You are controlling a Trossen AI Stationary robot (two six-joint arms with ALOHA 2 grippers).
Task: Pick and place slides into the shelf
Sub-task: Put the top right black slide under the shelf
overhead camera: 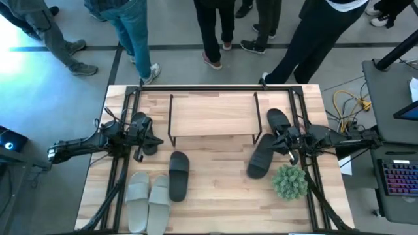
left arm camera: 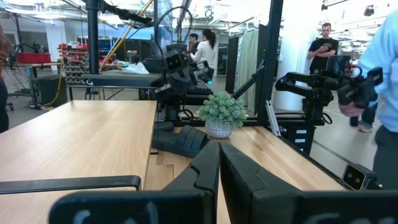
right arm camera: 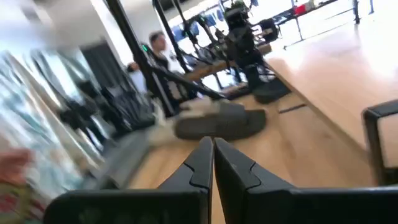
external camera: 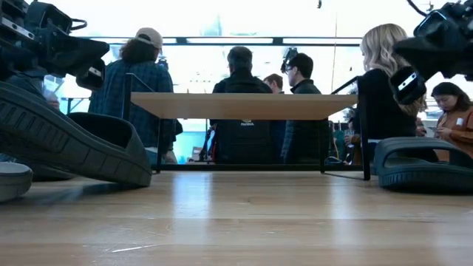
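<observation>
The shelf (overhead camera: pixel 214 114) stands at the table's far middle, its light-wood top board (external camera: pixel 244 106) on thin black legs. Two pale grey-white slides (overhead camera: pixel 147 202) lie side by side near the near left edge. One black slide (overhead camera: pixel 178 175) lies beside them. Two black slides (overhead camera: pixel 279 121) (overhead camera: pixel 260 156) lie right of the shelf. A fourth black slide (overhead camera: pixel 149 147) is partly hidden under my left gripper. My left gripper (left arm camera: pixel 219 169) hovers shut by the shelf's left end. My right gripper (right arm camera: pixel 213 155) hovers shut over the right black slides' gap.
A small potted plant (overhead camera: pixel 289 181) stands close to the near side of my right arm. A black frame rail (overhead camera: pixel 215 88) borders the table's far edge. Several people stand beyond the far edge (overhead camera: pixel 215 32). Bare wood shows in front of the shelf (overhead camera: pixel 215 170).
</observation>
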